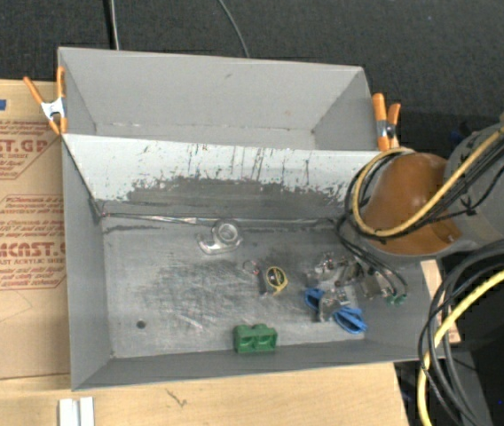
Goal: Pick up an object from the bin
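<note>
We see the gripper (339, 284) low in the lower right of the bin (172, 295), just above a blue clip-like piece (350, 319), likely positioned to take it. We cannot tell how far open it is.

We see the grey bin (85, 273) evenly lit from above; its upper back wall (208, 96) shows pale and bright, the scuffed floor (163, 291) duller, and the ground beyond lies dark.
</note>
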